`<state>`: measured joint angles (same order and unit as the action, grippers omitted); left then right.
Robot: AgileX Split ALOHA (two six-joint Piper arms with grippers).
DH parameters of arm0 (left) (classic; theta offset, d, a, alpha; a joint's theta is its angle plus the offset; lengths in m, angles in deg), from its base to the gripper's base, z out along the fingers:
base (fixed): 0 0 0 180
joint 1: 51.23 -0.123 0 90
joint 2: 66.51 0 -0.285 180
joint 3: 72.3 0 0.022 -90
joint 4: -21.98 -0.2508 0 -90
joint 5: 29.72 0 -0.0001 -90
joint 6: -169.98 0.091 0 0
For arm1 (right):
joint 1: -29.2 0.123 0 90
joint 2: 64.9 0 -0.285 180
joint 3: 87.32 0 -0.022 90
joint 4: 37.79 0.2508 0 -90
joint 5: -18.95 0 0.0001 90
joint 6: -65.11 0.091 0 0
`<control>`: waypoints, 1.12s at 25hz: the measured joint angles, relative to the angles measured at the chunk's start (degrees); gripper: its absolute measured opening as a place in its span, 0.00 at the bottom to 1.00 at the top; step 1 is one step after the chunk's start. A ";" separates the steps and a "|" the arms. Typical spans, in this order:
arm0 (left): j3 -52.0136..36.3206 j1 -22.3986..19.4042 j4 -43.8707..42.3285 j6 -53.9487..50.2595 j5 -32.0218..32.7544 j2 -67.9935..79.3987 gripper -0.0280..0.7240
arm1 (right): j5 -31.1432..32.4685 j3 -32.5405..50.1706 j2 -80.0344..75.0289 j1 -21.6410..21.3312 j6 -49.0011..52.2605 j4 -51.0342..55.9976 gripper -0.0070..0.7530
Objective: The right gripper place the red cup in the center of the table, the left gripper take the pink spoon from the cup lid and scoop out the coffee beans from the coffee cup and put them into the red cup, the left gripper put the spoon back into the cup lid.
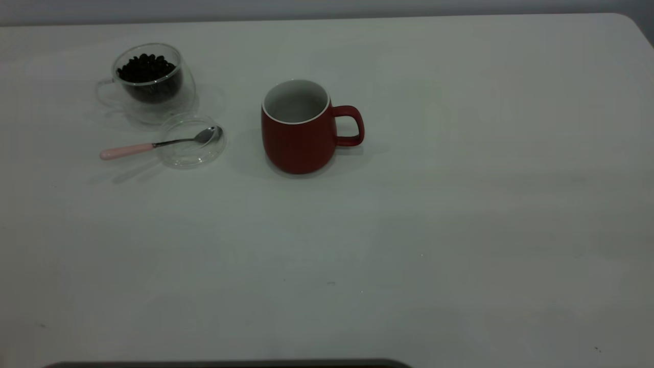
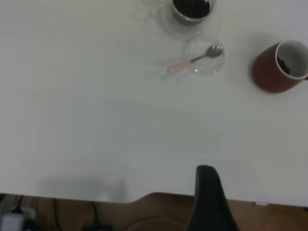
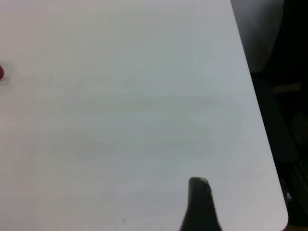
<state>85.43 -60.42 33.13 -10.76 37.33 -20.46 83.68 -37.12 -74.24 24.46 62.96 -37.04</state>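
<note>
I find the pink spoon (image 1: 162, 143) lying with its metal bowl inside the cup lid (image 1: 192, 140) and its pale handle projecting over the lid's rim toward the counter's left edge. I judge it light, stiff and slim; the polished neck looks slippery, so the thicker matte handle, clear of the glass, is where I would take hold.

The lid is thin clear glass, light and likely to skid or tip if the spoon is levered against it. Just beyond it, toward the far left corner, stands the coffee cup (image 1: 148, 82), also clear glass and fragile, filled with coffee beans (image 1: 146, 68), which are small, loose and apt to roll off a shallow spoon.

The red cup (image 1: 300, 128) stands upright on the counter (image 1: 460, 214) near the middle of its width but toward the far edge, handle toward the right edge. It looks heavy, rigid ceramic. The left wrist view shows dark bits inside it, possibly beans; I cannot confirm.

The left pincer (image 2: 208, 197) hangs over the near edge, well apart from everything. The right pincer (image 3: 199, 204) sits over bare counter near the right edge. I cannot tell the spread of either.

I read no brand, label or writing anywhere.
</note>
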 joint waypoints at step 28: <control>-27.06 10.27 -10.36 0.73 -1.84 -35.58 0.78 | 0.00 0.00 0.00 0.00 -0.12 0.00 0.79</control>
<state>58.37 -50.15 22.77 -10.02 35.49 -56.04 83.68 -37.12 -74.24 24.46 62.83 -37.04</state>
